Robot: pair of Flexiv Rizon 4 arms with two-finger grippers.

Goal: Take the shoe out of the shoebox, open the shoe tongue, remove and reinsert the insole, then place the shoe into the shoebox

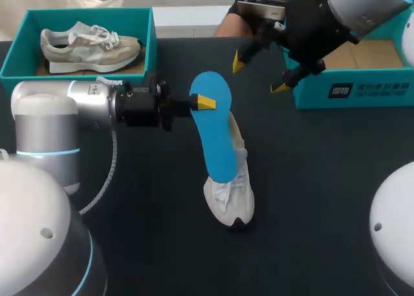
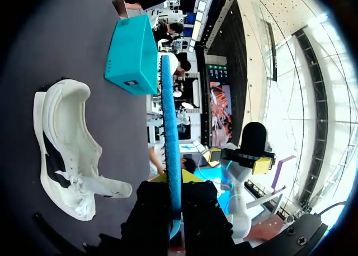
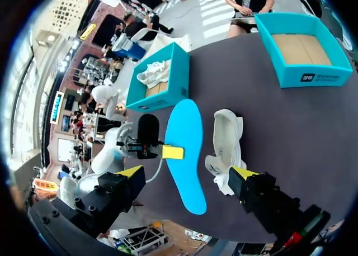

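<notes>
From the head view, the left gripper (image 1: 206, 102) pinches the blue insole (image 1: 213, 125) near one end. The insole hangs in the air well above the white shoe (image 1: 231, 186), which lies on the dark table (image 1: 323, 199). The right gripper (image 1: 260, 75) hovers beyond the shoe with its jaws spread and nothing in them. The step in hand looks like putting the insole back. It should go well if the right gripper steadies the shoe's collar or takes the free end of the insole while the insole is fed toe-first.

In the left wrist view, the insole (image 2: 170, 144) is seen edge-on, clamped flat between the fingers. The shoe (image 2: 67, 150) stands upright below it with its mouth open, and that opening is the target.

In the right wrist view, the right gripper (image 3: 187, 172) is wide open over the insole (image 3: 187, 150), and the shoe (image 3: 226, 138) lies alongside. The open shoebox (image 3: 319, 77) sits well beyond the shoe, and a second box (image 3: 168, 96) holding another shoe (image 3: 152, 73) stands on the shoe's far side. The table looks matte and should give the shoe decent grip, and there is bare table around the shoe.
</notes>
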